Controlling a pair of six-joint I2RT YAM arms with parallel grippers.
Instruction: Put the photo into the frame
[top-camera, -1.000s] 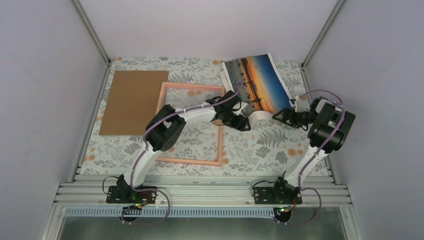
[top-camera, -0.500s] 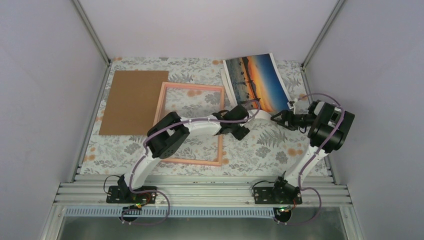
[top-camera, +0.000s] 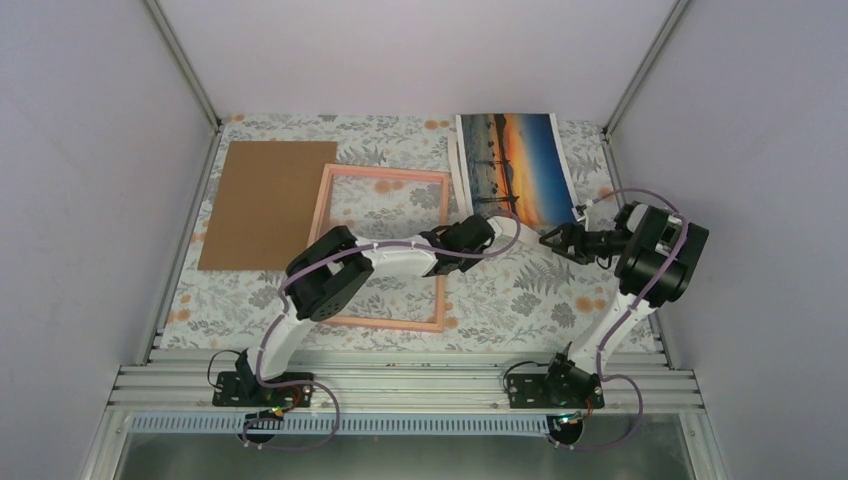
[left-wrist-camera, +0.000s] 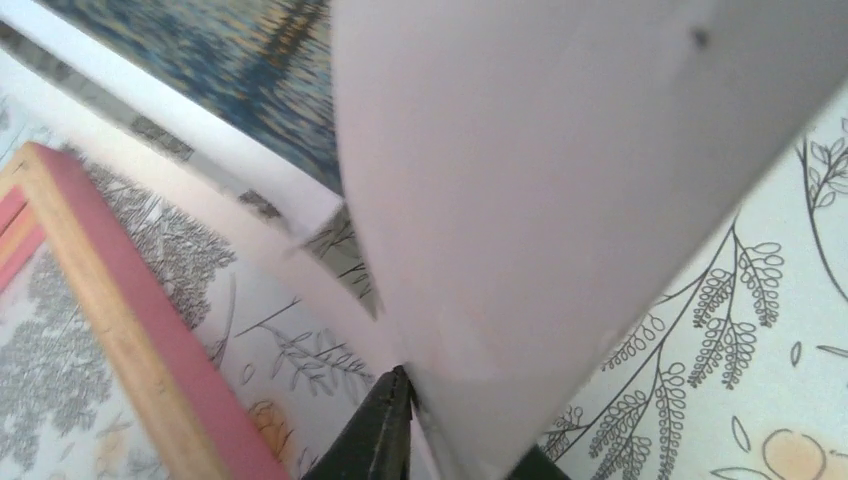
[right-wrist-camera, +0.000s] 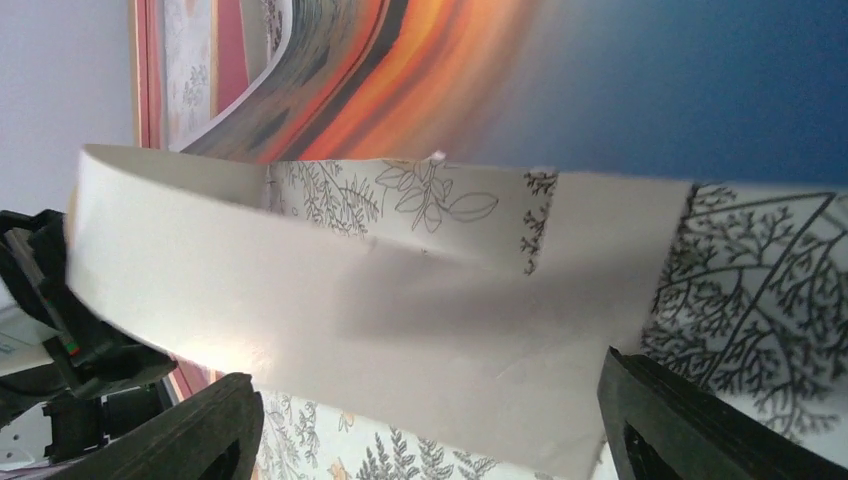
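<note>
Count: one photo (top-camera: 515, 160), one white paper mat, one frame (top-camera: 385, 173), one brown cardboard sheet (top-camera: 265, 200) and two arms, all on a floral-covered counter (top-camera: 520, 290). The photo lies at the far right of the counter, just right of the frame and outside it. It is a glossy print with an orange sunset band, blue sky and water, small dark silhouettes and a white margin along its left side. The near edge of a separate white paper mat curls upward in front of it. The left hand (top-camera: 497, 228) pinches that curled edge at its near-left end. The right hand (top-camera: 553, 238) has its fingers spread wide by the near-right end of the curl; contact cannot be told. The frame is thin, pink and flat, and the left arm reaches across it.
</note>
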